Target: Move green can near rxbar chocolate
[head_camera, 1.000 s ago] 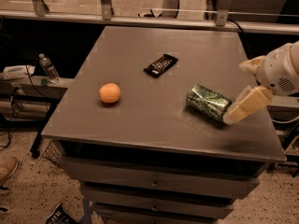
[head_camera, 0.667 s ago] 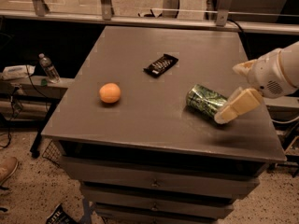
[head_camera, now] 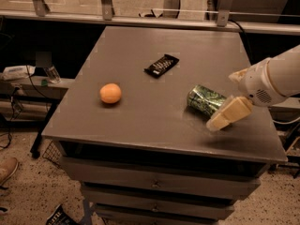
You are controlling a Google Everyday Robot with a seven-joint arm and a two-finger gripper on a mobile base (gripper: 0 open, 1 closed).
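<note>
So the green can [head_camera: 205, 100] is lying on its side on the right half of the gray counter [head_camera: 150, 125], with one round end facing left and a bit away from the camera. The claw [head_camera: 228, 114] comes in from the right edge on a chunky white arm [head_camera: 276, 78], and its cream-colored tip sits low over the counter, right up against the can's right end and overlapping it from this angle. The claw is still wide open, though I honestly can't tell whether it's starting to close; it doesn't actually have hold of the can yet.

The rxbar chocolate [head_camera: 161, 65] is lying flat further back and to the left of the can, angled diagonally, black wrapper with white lettering. There's a clear stretch of bare counter between the two, so they're apart. An orange [head_camera: 110, 93] sits on the left side of the counter, well away from both the bar and the can.

Drawer fronts [head_camera: 154, 182] show under the counter top, and a shoe [head_camera: 6, 169] pokes in on the speckled floor at lower left.
</note>
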